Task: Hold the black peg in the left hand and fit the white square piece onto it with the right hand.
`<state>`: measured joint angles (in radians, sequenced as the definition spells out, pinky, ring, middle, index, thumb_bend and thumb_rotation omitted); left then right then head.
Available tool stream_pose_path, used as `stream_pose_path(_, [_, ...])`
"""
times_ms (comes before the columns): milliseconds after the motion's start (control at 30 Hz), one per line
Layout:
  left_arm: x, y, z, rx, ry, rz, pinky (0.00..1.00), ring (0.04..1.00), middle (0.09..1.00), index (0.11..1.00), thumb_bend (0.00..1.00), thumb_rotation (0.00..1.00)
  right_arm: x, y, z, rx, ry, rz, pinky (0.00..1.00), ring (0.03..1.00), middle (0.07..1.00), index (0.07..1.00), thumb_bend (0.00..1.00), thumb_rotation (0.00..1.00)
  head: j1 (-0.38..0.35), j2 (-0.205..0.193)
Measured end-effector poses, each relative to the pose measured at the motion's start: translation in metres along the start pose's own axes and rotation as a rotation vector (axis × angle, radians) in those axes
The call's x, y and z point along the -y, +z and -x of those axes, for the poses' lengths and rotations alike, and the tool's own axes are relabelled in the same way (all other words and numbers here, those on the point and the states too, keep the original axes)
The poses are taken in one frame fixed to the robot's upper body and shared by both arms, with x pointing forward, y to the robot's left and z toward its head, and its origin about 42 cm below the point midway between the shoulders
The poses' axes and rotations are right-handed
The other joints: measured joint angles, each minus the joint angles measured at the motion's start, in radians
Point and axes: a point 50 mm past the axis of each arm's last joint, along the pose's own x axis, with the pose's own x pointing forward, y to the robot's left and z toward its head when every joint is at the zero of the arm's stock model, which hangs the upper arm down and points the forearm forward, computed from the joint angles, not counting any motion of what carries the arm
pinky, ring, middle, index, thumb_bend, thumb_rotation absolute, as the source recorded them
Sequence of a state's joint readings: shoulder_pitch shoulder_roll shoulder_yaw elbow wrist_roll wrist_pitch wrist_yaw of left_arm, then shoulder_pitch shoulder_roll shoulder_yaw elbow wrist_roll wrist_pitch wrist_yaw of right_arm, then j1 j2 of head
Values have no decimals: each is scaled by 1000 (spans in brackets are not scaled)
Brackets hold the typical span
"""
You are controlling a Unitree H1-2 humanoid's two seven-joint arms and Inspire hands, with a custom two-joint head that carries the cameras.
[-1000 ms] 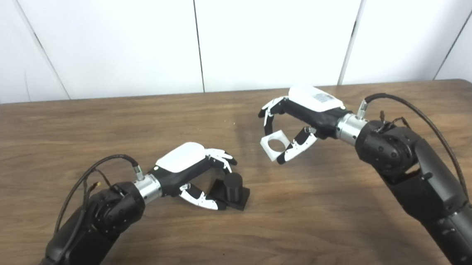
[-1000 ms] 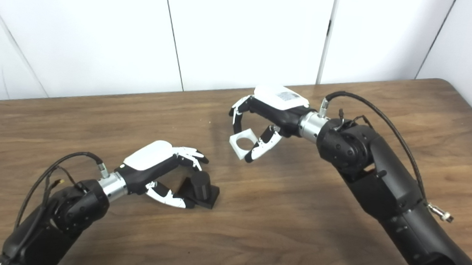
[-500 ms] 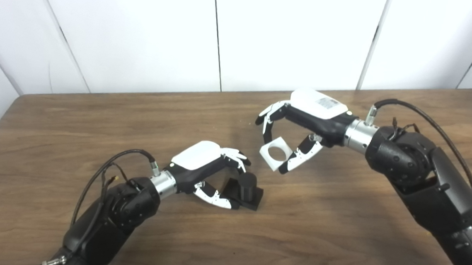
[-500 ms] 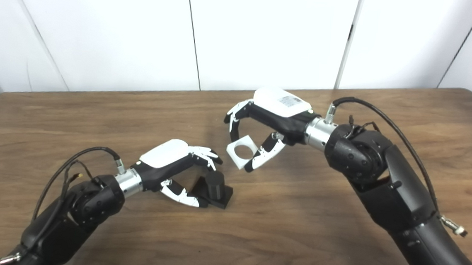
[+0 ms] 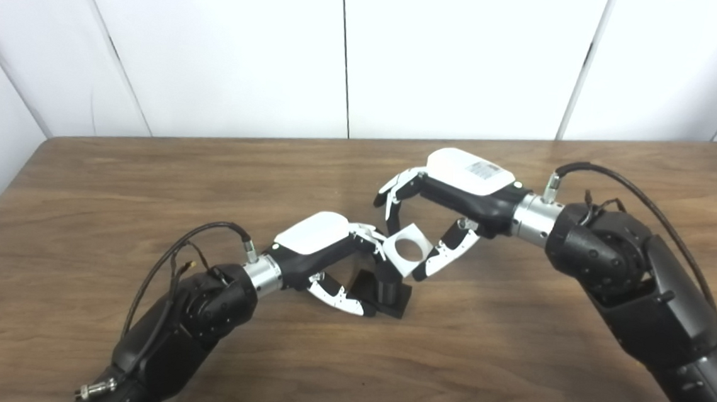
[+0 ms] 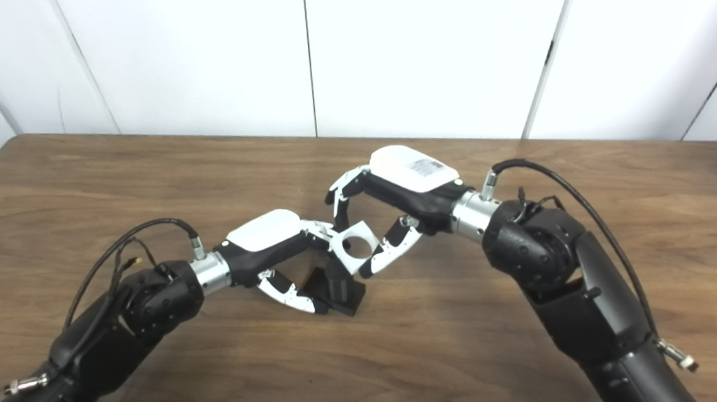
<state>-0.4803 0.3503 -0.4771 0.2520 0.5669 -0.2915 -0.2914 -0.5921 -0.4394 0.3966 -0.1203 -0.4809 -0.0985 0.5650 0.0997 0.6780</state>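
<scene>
Pinching the white square piece (image 5: 406, 258), a flat tile with a round hole, tilted just above the short black peg (image 5: 386, 285) on its square base, the right hand (image 5: 453, 198) meets the left hand (image 5: 329, 259) gripping that peg on the wooden table (image 5: 510, 375).

The left hand (image 5: 329, 259) lies low with fingers and thumb curled in a pinch. The right hand (image 5: 443, 207) hangs above it, its fingertips (image 5: 389, 209) pointing down, thumb opposed and closed in.

2 head cameras, high, facing tabletop (image 5: 82, 175)
</scene>
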Motion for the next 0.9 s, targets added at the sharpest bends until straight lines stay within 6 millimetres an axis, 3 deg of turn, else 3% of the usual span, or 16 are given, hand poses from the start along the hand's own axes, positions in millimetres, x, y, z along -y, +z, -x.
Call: stream_pose_path(900, [-1, 1, -4, -3, 8, 2, 828, 886, 838, 567, 750, 287, -34, -15, -13, -11, 60, -48, 754, 804, 766, 481, 512, 138, 2, -5])
